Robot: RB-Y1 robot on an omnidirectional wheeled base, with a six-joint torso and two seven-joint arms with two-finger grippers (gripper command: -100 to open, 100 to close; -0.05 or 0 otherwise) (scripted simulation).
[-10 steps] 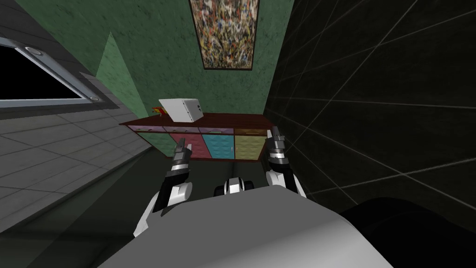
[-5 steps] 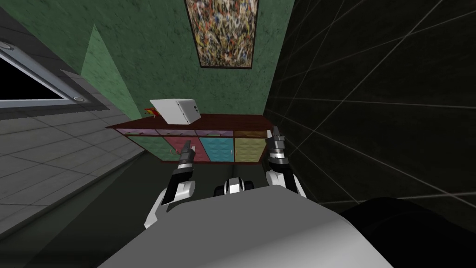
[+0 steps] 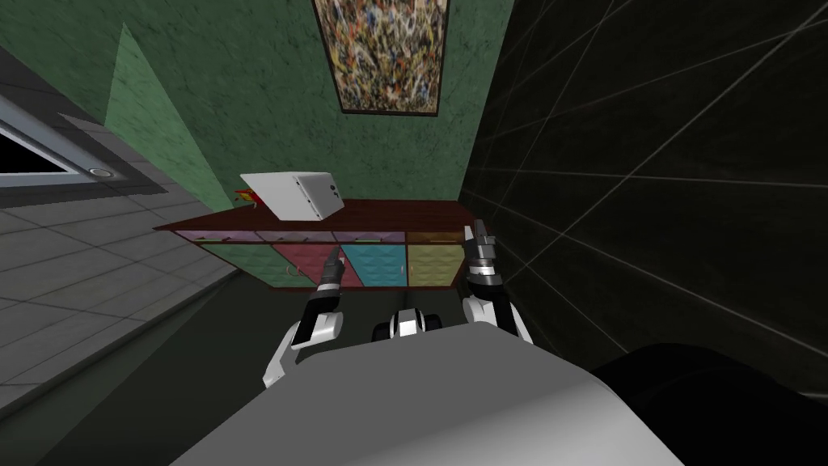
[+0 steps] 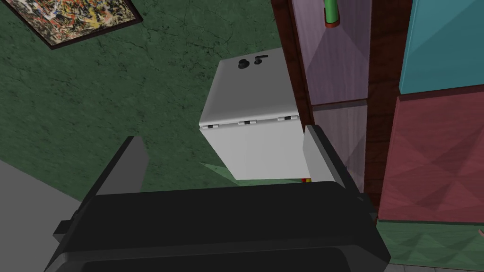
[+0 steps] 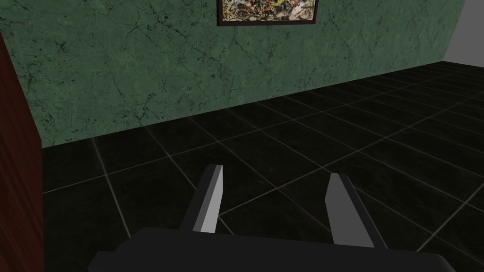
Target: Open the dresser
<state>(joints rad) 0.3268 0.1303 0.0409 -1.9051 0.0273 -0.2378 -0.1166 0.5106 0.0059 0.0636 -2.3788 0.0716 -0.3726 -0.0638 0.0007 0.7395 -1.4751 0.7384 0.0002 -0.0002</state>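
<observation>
Both jaws are held wide, empty | dresser (image 3: 388,212) is judged heavy, stiff | green drawer handle (image 4: 332,12) is best gripped

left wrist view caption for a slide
Open left gripper faces the white box on the colourful dresser.

We're indoors, and this reads as a room in a home. A green marbled wall (image 3: 242,97) carries a framed splatter painting (image 3: 380,52), hung above a low dresser (image 3: 380,263) with a dark wood top and fronts in green, red, teal and yellow, with a purple drawer row above them. A white box (image 3: 295,194) sits on top. On one side there's a grey tiled wall (image 3: 81,243) with a metal-framed window (image 3: 28,158); on the other, dark tiles (image 3: 647,162) with pale grout lines.
</observation>
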